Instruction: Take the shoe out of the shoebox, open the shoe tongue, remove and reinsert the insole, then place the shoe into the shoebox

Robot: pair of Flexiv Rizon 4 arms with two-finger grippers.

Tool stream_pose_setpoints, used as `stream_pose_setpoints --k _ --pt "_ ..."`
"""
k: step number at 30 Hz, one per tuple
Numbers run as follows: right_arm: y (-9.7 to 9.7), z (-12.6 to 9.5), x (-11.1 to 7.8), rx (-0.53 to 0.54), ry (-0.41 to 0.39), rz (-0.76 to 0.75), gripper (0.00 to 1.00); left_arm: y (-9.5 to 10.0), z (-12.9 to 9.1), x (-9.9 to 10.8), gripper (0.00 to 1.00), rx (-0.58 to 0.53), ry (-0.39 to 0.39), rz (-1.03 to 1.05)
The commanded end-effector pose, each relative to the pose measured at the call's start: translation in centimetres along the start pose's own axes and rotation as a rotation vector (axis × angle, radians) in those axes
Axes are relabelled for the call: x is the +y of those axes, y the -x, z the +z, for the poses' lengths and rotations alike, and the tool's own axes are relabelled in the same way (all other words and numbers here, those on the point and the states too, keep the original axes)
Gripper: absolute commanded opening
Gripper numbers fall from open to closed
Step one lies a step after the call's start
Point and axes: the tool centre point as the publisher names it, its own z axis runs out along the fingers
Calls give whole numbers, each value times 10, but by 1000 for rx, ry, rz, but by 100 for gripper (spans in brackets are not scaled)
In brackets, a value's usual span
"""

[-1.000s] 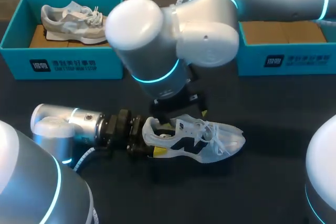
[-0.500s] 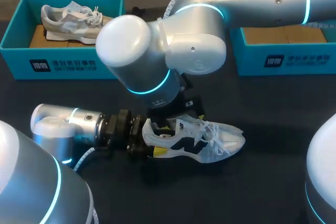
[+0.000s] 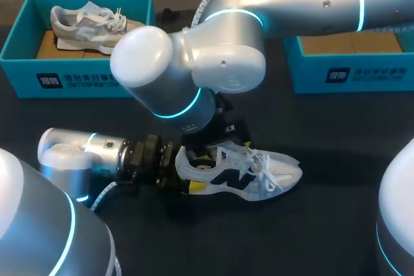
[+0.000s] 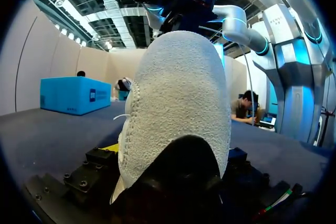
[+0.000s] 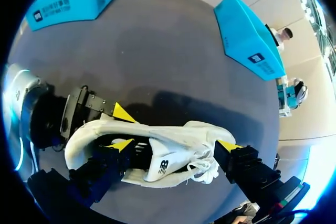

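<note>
A white sneaker [image 3: 259, 174] with a dark side logo stands upright on the dark table, toe to the right. My left gripper [image 3: 184, 176] lies low at its heel, shut on it with a yellow tip on each side. In the left wrist view the rough white heel [image 4: 178, 98] fills the space between the fingers. My right arm reaches across from the right, and its gripper [image 5: 174, 145] hangs open over the sneaker [image 5: 168, 156]. One fingertip [image 5: 121, 144] sits in the shoe's opening, the other [image 5: 228, 145] past the laces. An open blue shoebox [image 3: 349, 72] stands at the back right.
Another blue shoebox [image 3: 26, 37] at the back left holds a second pale sneaker [image 3: 90, 24]. The right arm's thick elbow [image 3: 187, 69] hangs over the middle of the table and partly hides its gripper in the head view. Bare dark tabletop [image 3: 310, 237] lies in front of the sneaker.
The right arm has swung left and come down a little over the sneaker. The sneaker and the left gripper have stayed where they were.
</note>
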Motion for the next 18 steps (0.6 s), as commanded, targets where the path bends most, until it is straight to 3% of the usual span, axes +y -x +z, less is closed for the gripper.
stream_pose_setpoints --k 1,18 --pt "-3 5 -9 -19 10 58 100 2 -2 9 0 -1 -10 1" --pt "11 18 -23 -2 1 90 100 2 -2 9 0 -1 -10 1"
